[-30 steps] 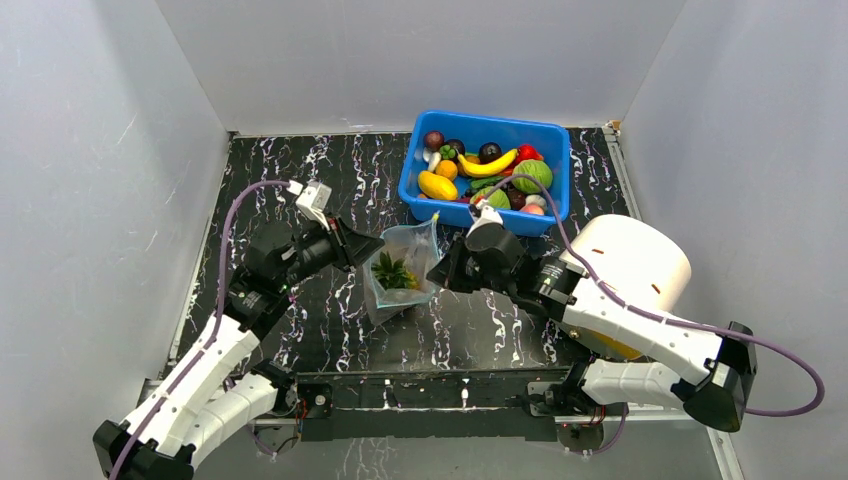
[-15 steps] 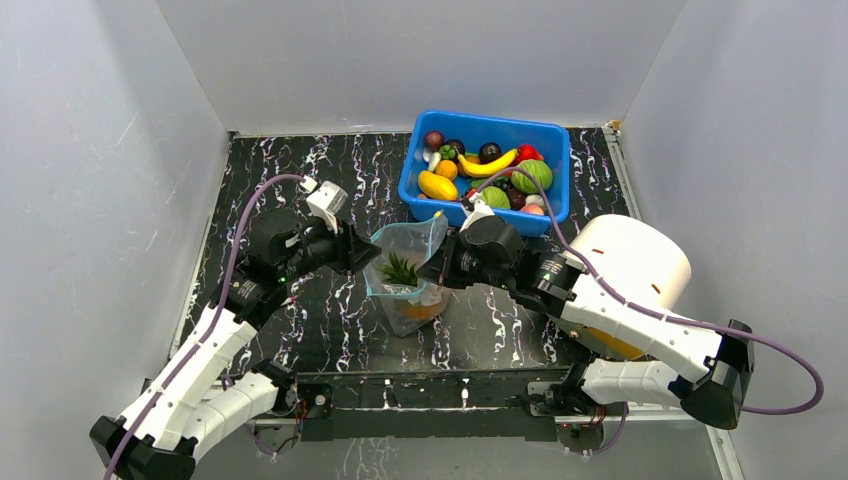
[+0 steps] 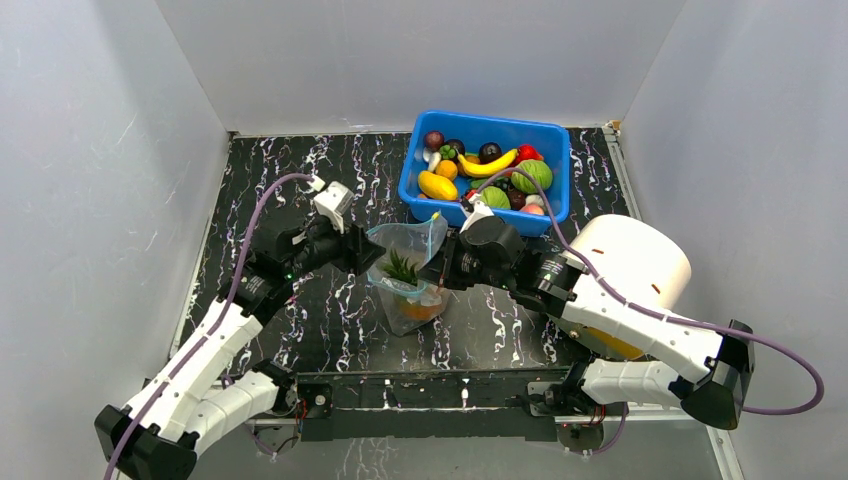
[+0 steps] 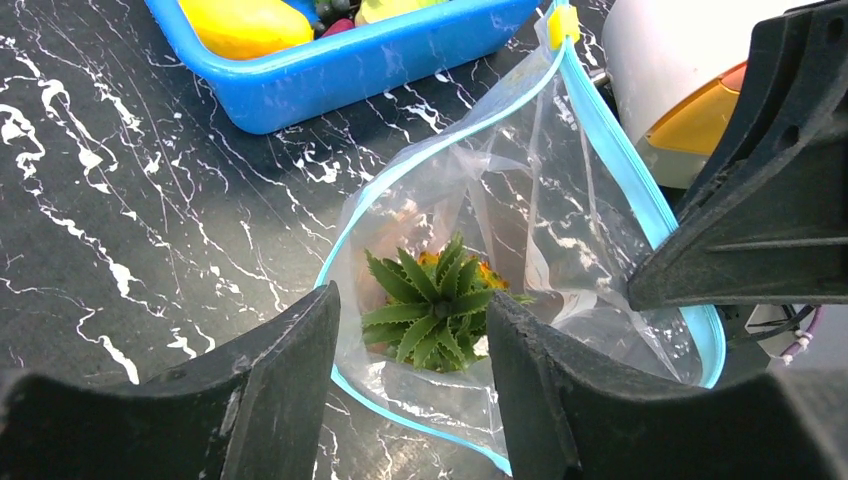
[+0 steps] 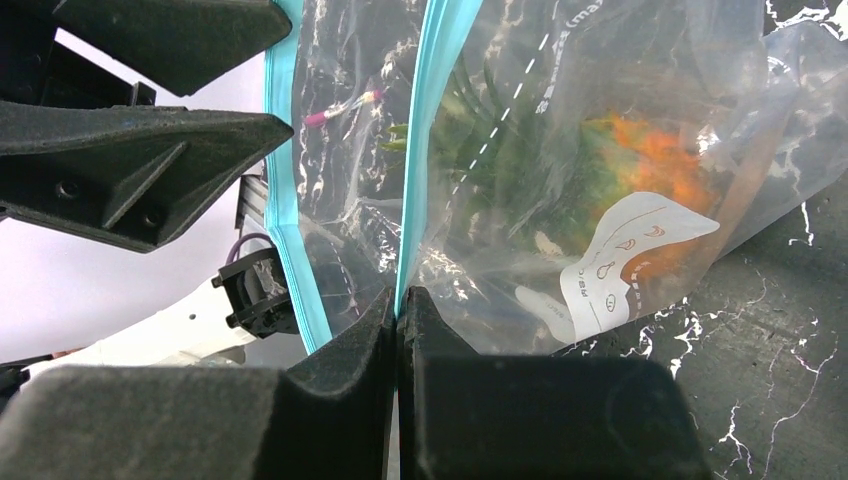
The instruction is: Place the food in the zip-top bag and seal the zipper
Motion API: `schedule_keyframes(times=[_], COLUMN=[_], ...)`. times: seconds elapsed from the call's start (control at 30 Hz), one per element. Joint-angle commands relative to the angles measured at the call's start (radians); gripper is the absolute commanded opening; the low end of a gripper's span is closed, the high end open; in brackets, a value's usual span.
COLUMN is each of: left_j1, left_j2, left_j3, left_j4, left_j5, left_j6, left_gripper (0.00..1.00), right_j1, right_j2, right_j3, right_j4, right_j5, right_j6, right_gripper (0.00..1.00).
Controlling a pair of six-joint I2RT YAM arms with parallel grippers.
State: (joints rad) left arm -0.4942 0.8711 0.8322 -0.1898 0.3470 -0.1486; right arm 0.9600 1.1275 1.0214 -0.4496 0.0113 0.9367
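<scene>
Standing upright on the black, white-veined marble-pattern table [image 3: 300,180], the clear, crinkly plastic zip-top bag [image 3: 405,285] sits between the 2 arms, just in front of the blue plastic bin [image 3: 409,185]. Its mouth gapes upward, and inside rests 1 toy pineapple [image 4: 430,300], orange-bodied with a spiky green leaf crown. The thin teal-blue zipper [image 5: 432,120] runs round the open mouth, its 2 sides apart, with a small yellow slider tab [image 4: 563,25] at the far end. The right gripper [image 5: 397,300] is clamped tight on the bag's rim on its own side, the teal strip pinched between its black fingers. The left gripper [image 3: 366,256] stands parted at the opposite rim: its 2 fingers [image 4: 285,380] are spread with a clear gap, and the bag's near edge lies in that gap without being pinched. The bin holds more food, among it a yellow banana [image 3: 487,165] and a green cabbage [image 3: 533,175]. A white drum-shaped container [image 3: 640,255] sits by the right arm.
</scene>
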Motion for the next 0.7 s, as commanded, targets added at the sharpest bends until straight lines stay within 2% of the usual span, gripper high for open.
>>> schedule_keyframes(times=[0.0,0.17,0.4,0.67], left_j1=[-0.004,-0.004,-0.004,-0.004], left_j2=[0.008,0.018,0.011,0.026], left_j3=[0.032,0.112,0.153,0.077], left_j4=[0.035,-0.059,-0.076,-0.053], left_j5=[-0.017,-0.122,-0.032,0.073], left_j6=[0.023,0.051,0.038,0.040], left_gripper=[0.56,0.58,0.63,0.58], right_j1=[-0.002,-0.003,-0.003,-0.003], right_j2=[-0.042,-0.052,-0.043,-0.058], right_j3=[0.021,0.028,0.034,0.017], right_j4=[0.003,-0.021,-0.049,-0.043], right_j5=[0.017,0.004,0.030,0.032], right_j6=[-0.007,-0.019,-0.048,-0.036], right_gripper=[0.00,0.00,0.00,0.00])
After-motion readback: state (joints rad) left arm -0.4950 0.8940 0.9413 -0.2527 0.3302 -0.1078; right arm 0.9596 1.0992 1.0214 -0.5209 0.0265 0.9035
